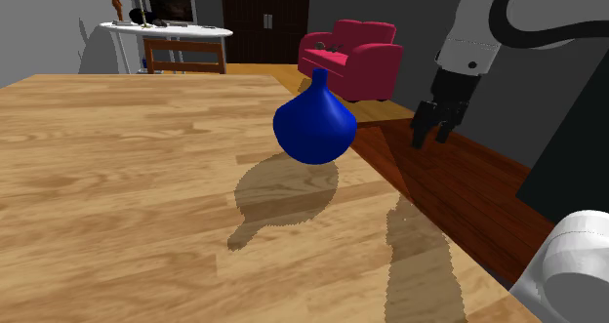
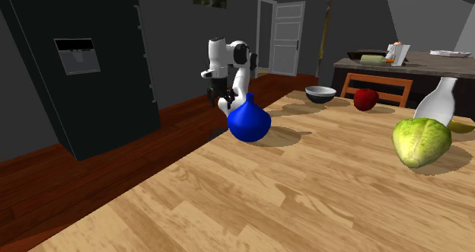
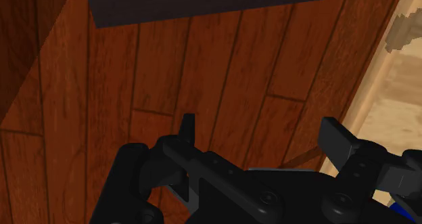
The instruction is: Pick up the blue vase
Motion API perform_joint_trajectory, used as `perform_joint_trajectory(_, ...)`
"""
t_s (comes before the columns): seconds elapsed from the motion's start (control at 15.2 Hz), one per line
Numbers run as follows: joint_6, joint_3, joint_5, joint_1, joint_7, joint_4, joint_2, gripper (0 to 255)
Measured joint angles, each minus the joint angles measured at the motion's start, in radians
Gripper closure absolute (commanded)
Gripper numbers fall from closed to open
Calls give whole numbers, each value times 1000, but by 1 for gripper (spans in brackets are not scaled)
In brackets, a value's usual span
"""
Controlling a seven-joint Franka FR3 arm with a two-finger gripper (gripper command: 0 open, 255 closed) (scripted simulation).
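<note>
Wooden table (image 1: 117,175) | blue vase (image 1: 313,126) upright, neck up, long axis vertical | jaws open, apart from vase

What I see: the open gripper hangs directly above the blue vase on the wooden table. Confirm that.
Not right. The open gripper hangs beside the blue vase, past the edge of the wooden table and above the reddish plank floor, as the shoulder view shows. The vase does stand on the table.
</note>
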Motion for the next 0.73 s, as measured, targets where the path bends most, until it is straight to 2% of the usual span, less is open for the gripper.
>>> perform_joint_trajectory(0.13,-2,8,5,4,7,15,12,0)
perform_joint_trajectory(0.4,-23,54,26,21,49,134,107,0)
perform_joint_trajectory(0.73,-68,118,40,37,111,346,269,0)
